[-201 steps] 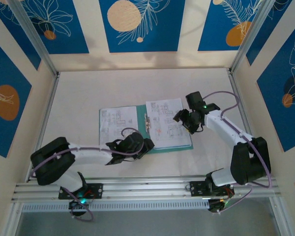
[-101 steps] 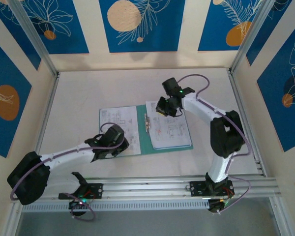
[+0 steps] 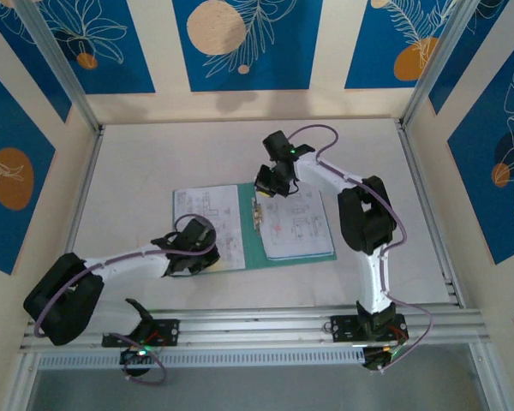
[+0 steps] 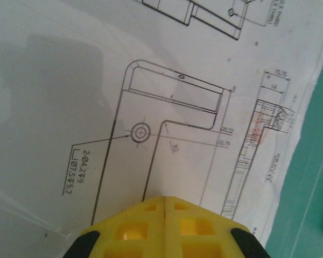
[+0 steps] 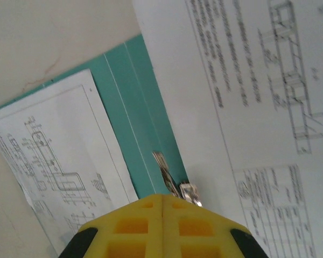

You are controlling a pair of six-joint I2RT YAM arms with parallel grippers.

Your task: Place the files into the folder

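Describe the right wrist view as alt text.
The shut yellow right pincer points at the metal clip on the spine of the teal folder. White printed sheets lie on both sides of it.

From my station I see a pale off-white matte worktop (image 3: 146,163), boxed in on three sides by cream walls. The back wall (image 3: 158,103) carries deep-blue rectangular panels (image 3: 248,68) printed with white line-drawn leaves and a peach-orange disc (image 3: 216,26). The left wall (image 3: 68,180) and right wall (image 3: 433,154) carry similar blue panels. Silver aluminium posts (image 3: 58,64) slant up from the back corners. Along the near edge runs a silver slotted aluminium rail (image 3: 257,324), with a white ribbed strip (image 3: 257,357) just below it and a grey floor band (image 3: 265,390) under that. The light is soft and even, throwing faint shadows on the back wall.
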